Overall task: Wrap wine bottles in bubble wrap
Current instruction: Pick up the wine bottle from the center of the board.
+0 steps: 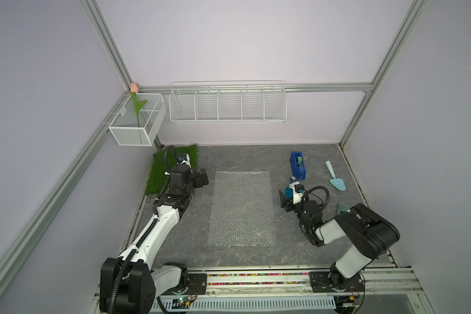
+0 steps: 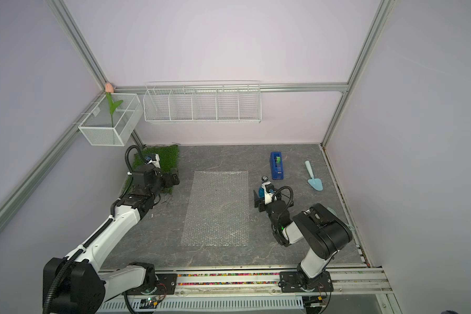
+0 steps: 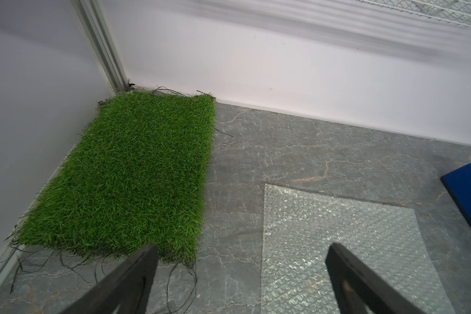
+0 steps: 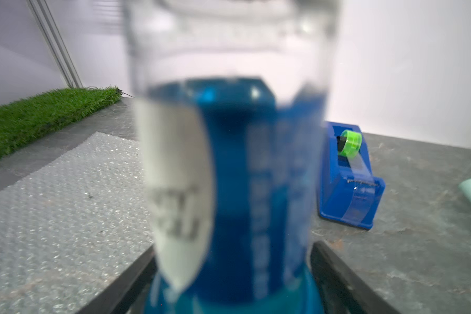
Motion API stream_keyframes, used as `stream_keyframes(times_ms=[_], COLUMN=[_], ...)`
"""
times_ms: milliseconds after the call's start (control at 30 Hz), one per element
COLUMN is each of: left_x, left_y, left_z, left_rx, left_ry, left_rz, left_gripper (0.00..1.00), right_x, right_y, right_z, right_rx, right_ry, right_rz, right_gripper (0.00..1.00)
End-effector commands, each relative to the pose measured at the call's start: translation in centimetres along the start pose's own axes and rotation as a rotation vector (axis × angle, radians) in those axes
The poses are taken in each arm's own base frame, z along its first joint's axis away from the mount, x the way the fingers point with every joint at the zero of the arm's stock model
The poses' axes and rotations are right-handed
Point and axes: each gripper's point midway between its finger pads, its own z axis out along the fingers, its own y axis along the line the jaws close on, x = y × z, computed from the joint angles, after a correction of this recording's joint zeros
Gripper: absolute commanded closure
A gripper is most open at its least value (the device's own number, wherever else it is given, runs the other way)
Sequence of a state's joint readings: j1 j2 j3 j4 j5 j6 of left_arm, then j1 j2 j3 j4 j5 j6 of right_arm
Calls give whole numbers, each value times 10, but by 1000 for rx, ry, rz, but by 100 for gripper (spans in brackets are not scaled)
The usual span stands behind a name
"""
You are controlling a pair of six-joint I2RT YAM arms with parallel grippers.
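wine bottle (image 4: 229,176) w/ blue drink stands up just beside the bubble wrap (image 1: 241,209), near the blue tape dispenser (image 1: 298,165). right gripper (image 4: 233,244) has its jaws on both sides of it; can't tell if they squeeze. left gripper (image 3: 242,246) is wide open & empty, by the grass mat (image 3: 125,168).

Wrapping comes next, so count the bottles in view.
1. The bottle stands between the jaws of the right gripper, beside the bubble wrap, near the tape dispenser. Others may be hidden.
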State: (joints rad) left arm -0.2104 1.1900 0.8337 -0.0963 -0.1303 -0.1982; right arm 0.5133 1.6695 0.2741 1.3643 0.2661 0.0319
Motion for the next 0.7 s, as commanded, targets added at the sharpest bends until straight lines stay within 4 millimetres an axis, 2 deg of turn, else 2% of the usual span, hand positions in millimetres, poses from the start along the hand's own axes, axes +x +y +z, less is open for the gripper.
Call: stream_keyframes(times_ms=[0, 267, 367, 467, 533, 600, 667], left_x=[-1, 9, 20, 45, 71, 96, 121], left_y=[2, 2, 1, -3, -7, -9, -8], left_z=[-1, 2, 0, -1, -2, -4, -7], left_rx=[-13, -13, -8, 14, 26, 25, 12], left_ry=[3, 52, 104, 215, 314, 401, 483], left_rz=[1, -26, -59, -126, -194, -259, -323], left_gripper=[1, 0, 0, 5, 13, 22, 37], right_x=[-20, -19, -25, -38, -50, -57, -60], right_y=[-4, 6, 9, 16, 24, 34, 47], right_z=[0, -1, -4, -9, -15, -17, -19], right_rx=[32, -17, -33, -81, -129, -185, -264], right_ry=[-78, -74, -91, -125, -148, -120, -13], right_rz=[-8, -4, -13, -31, -46, -51, -80], right_gripper=[25, 46, 59, 79, 93, 93, 93])
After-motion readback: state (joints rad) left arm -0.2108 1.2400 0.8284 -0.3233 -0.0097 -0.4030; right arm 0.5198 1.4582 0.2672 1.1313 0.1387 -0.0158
